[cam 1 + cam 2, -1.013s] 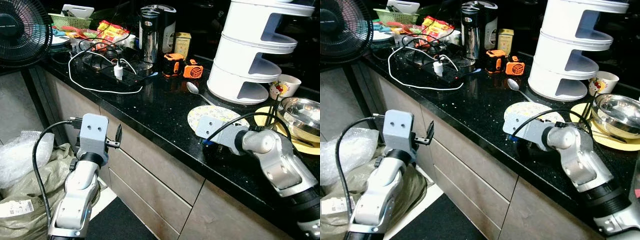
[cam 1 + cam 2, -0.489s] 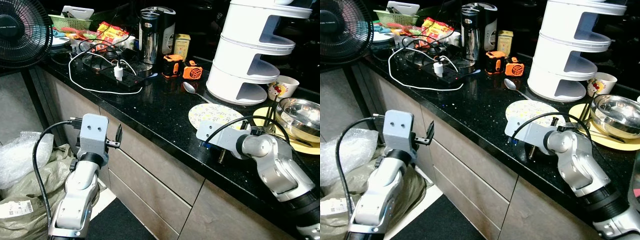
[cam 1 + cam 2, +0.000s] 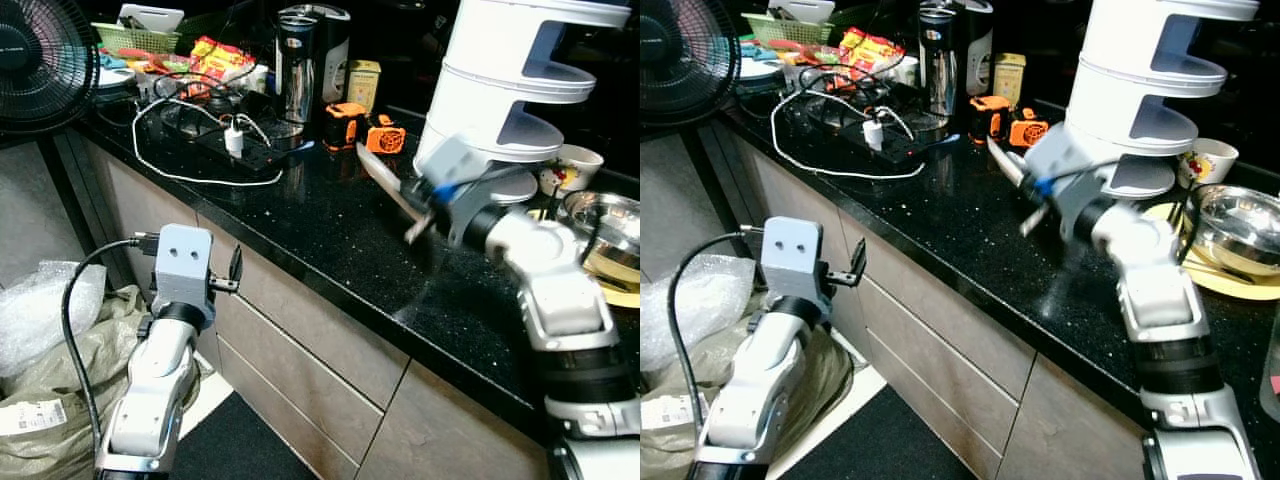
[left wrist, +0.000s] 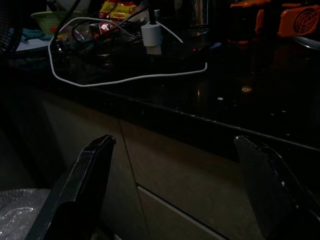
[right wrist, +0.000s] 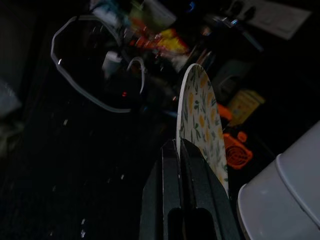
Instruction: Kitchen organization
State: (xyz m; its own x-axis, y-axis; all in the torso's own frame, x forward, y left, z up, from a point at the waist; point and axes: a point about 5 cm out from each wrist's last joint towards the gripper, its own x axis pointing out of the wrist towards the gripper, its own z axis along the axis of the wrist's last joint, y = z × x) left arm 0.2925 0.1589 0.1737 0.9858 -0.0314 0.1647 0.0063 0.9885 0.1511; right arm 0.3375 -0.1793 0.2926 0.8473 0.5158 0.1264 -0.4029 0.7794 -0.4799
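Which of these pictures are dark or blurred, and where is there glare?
Left eye view: evenly lit, with the right gripper and its floral plate smeared by motion. Right eye view: glare on the steel bowl and small reflections on the black counter. Left wrist view: very dark, only the white cable stands out. Right wrist view: dim, background blurred, plate edge fairly sharp.

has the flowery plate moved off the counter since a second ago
Yes. The right hand has lifted the plate off the counter and holds it on edge, up beside the white rack.
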